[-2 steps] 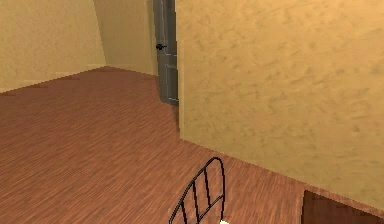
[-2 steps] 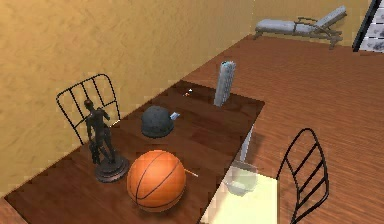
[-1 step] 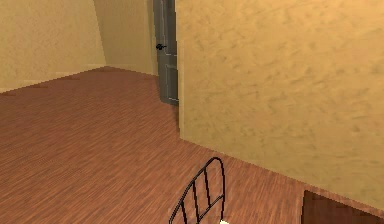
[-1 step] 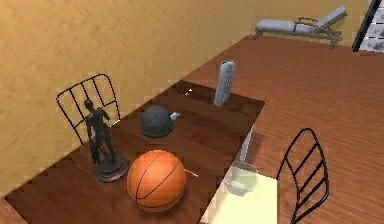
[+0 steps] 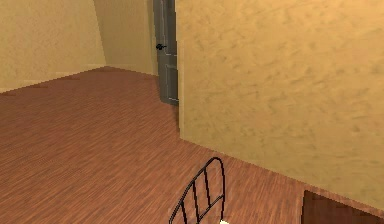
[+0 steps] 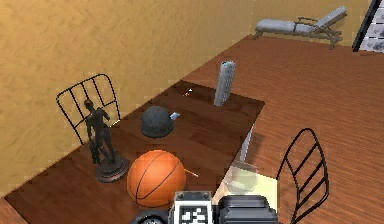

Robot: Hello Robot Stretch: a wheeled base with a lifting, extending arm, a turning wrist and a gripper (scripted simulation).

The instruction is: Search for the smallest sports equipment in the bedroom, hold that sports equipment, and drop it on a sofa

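On a dark wooden table [image 6: 205, 125] in the arm side view lies an orange basketball [image 6: 155, 178] near the front edge. Behind it sits a dark grey rounded object [image 6: 157, 122], and farther back a pale blue-grey cylinder [image 6: 225, 83] stands upright. A thin pale stick-like thing [image 6: 246, 150] lies along the table's right edge. At the bottom edge, a white marker square [image 6: 195, 212] and the gripper's dark body [image 6: 152, 218] show just below the basketball. Its far end is cut off, so I cannot tell whether it holds anything.
A dark statue of a figure [image 6: 100, 140] stands left of the ball. Black wire chairs sit at the table's left [image 6: 88, 105] and right [image 6: 305, 170]. A grey lounger [image 6: 300, 27] lies far back. Ahead: wood floor, a yellow wall [image 5: 290, 90], a grey door [image 5: 167, 50], a chair back [image 5: 200, 195].
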